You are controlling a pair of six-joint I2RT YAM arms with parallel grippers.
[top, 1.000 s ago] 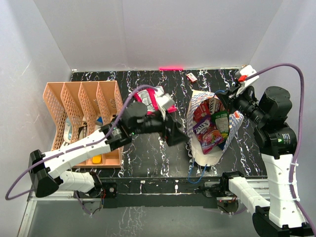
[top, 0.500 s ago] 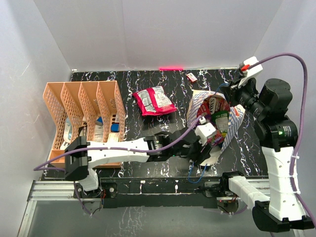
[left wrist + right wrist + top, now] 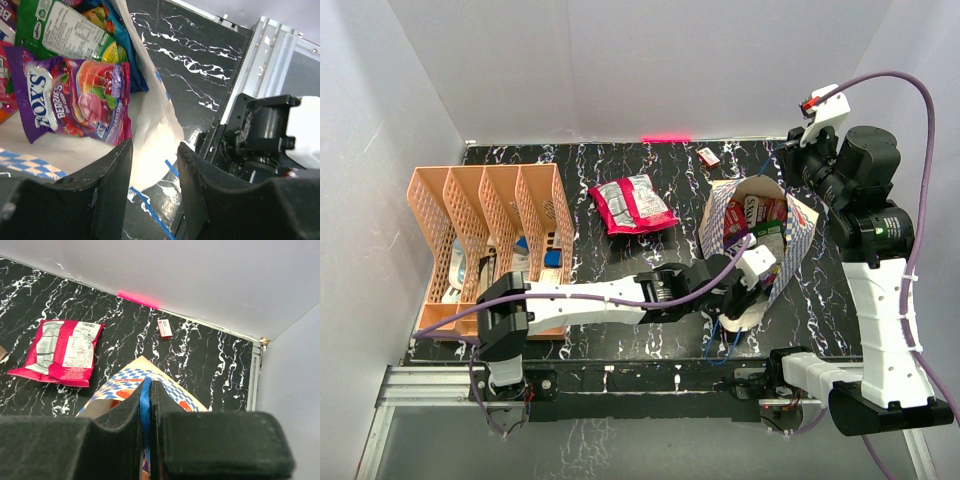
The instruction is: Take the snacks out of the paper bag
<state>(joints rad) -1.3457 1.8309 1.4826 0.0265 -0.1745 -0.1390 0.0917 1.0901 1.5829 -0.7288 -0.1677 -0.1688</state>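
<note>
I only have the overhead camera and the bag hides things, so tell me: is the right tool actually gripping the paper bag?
Observer: Yes; the right wrist view shows the right tool shut on the blue cord handle of the paper bag.
Operator: Has the left tool got a snack?
Observer: No; the left wrist view shows the left tool open, nothing in its gap.
Operator: What's closest to it?
Observer: A purple Fox's Berries packet, lying on the bag's white inside just past the tool's tips.

The left tool (image 3: 745,288) sits at the paper bag (image 3: 718,218) mouth; one red snack (image 3: 632,203) lies outside.
</note>
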